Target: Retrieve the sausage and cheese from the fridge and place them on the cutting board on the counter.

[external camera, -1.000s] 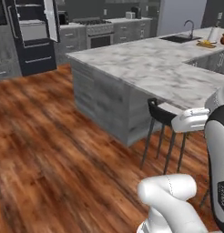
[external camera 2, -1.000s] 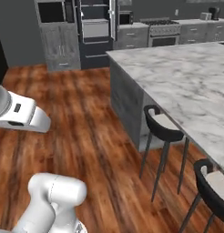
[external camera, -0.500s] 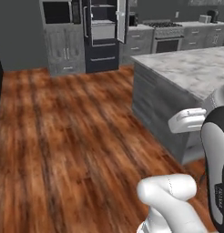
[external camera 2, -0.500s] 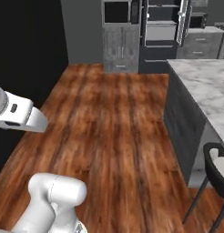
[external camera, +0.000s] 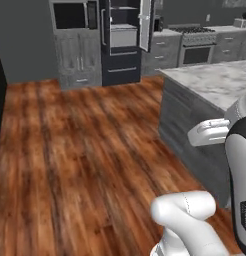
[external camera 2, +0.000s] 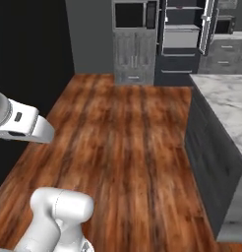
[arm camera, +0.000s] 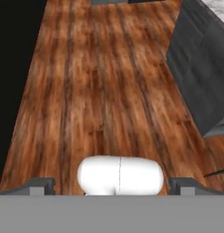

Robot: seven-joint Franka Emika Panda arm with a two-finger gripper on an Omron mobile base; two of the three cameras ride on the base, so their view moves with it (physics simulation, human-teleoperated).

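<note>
The fridge (external camera: 124,42) is observed at the far end of the wooden floor (external camera: 85,150), one door open, well apart from the base. The counter (external camera: 215,82) is seen to the right. Neither item is judged retrieved. The gripper (arm camera: 111,189) is spread wide; nothing is held.

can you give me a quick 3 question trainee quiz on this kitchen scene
1. True or false: the fridge stands with a door open.
2. What lies between the robot and the fridge? A) wooden floor B) a rug C) a table
3. Fill in: the fingers stand ____ and hold nothing.

Key: 1 true, pale shelves show inside. 2 A, the wooden floor. 3 apart; the counter runs along the right.
</note>
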